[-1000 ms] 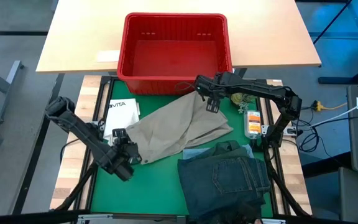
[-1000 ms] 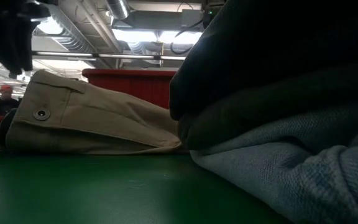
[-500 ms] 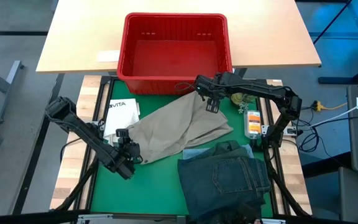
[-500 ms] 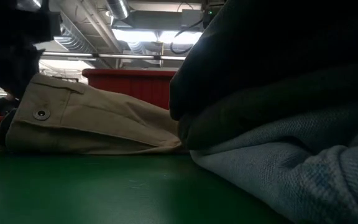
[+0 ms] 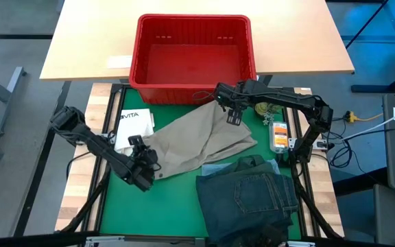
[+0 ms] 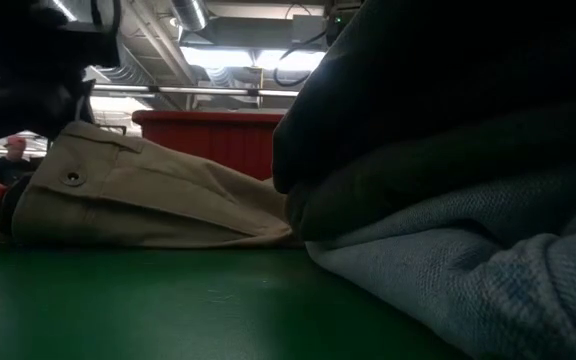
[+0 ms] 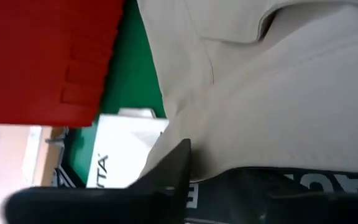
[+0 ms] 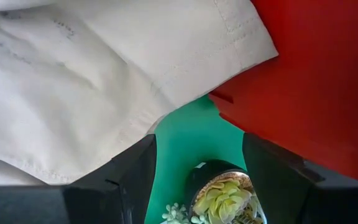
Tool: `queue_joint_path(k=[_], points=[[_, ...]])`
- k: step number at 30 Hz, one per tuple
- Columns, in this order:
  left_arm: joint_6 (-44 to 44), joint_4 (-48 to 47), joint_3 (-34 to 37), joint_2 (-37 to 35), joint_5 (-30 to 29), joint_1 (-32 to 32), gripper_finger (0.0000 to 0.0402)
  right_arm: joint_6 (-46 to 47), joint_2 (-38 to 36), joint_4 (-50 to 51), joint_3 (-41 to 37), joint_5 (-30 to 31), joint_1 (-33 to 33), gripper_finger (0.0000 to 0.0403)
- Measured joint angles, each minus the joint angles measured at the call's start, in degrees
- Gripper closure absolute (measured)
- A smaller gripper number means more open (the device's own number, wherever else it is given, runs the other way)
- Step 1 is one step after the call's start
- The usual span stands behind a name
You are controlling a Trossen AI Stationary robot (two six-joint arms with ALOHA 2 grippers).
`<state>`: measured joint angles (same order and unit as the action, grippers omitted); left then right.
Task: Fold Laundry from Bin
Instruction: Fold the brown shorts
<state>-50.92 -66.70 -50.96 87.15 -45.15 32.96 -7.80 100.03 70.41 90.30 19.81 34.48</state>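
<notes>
Khaki-beige trousers (image 5: 197, 140) lie flat on the green mat, waistband end to the left, hem end by the red bin (image 5: 192, 20). My left gripper (image 5: 145, 163) is nearly shut at the waistband end, and shows low over it in the low view (image 6: 38, 60). My right gripper (image 5: 232, 113) is open just above the hem end (image 8: 229, 37), between the trousers and the bin, touching nothing. Dark folded garments with blue denim jeans (image 5: 249, 199) are stacked at the near right. My left gripper's nearly shut fingers (image 7: 173, 168) come slanting from the table's near left at the trousers' waistband end (image 7: 241, 137). The cloth's edge lies across the gap between them. I cannot tell whether they touch it.
A white tote bag (image 5: 134, 123) lies left of the trousers, partly under them. A small succulent pot (image 8: 219, 199) and an orange packet (image 5: 278, 135) sit at the right of the mat. A person (image 6: 10, 160) shows far behind the table.
My left gripper has moved toward the table's right and far side, onto the trousers' waistband end, and lower over it. The waistband end has shifted a little. The rest of the trousers has stayed put.
</notes>
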Motion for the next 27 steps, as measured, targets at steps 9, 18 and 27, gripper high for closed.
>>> queue_joint_path(k=[9,18,27], points=[[-12.4,-14.5,0.0,0.0,5.1,-4.1,0.0397,1.5,0.0,0.6,0.0,-11.6,0.0,0.0165],[-12.2,-14.5,0.0,0.0,11.2,-4.9,0.0397,1.5,1.8,-2.0,0.0,-25.1,-0.6,0.0165],[-11.7,-13.6,0.0,0.0,12.8,-4.9,0.0397,-1.1,6.4,-0.8,-0.1,-23.8,-6.5,0.0165]])
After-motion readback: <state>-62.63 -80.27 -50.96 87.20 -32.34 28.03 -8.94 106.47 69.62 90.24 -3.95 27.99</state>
